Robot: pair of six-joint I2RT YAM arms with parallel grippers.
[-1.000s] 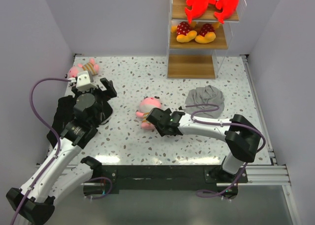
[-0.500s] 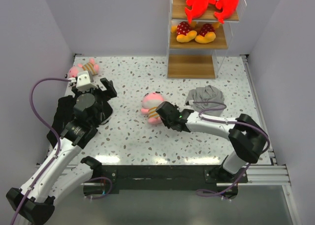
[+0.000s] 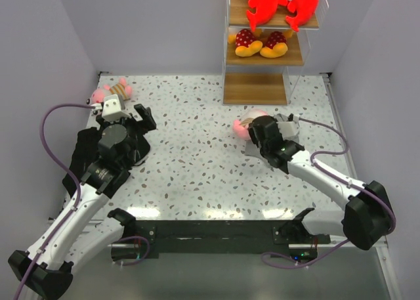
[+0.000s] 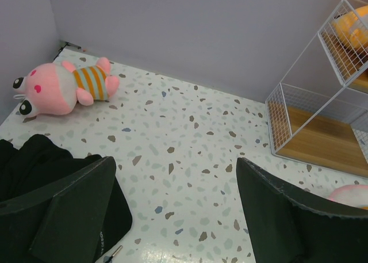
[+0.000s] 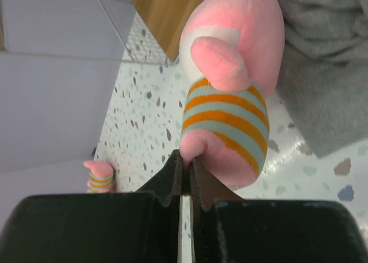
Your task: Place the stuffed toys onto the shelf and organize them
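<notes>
The right gripper (image 5: pixel 185 162) is clenched on the lower end of the pink toy (image 5: pixel 230 119). The toy's long axis points ahead toward the nearby shelf (image 3: pixel 256 88). The left gripper (image 4: pixel 175 211) is released.

I saw the right-hand pink toy (image 5: pixel 230 102) in a shirt striped orange and pale blue-green, with a white band above it. The far-left pink toy (image 4: pixel 63 90) wore the same stripes and had black eyes ringed in white and darker pink cheek spots. The shelf (image 3: pixel 256 88) had light-brown boards in a white wire frame. It carried red-and-white toys (image 3: pixel 261 8) and yellow-orange toys (image 3: pixel 272 45) with red, white-dotted tops. The table (image 3: pixel 190 175) was white, flecked grey and brown. I noted a grey cloth (image 5: pixel 322 73) on the right and a black cloth (image 4: pixel 29 156) on the left.
</notes>
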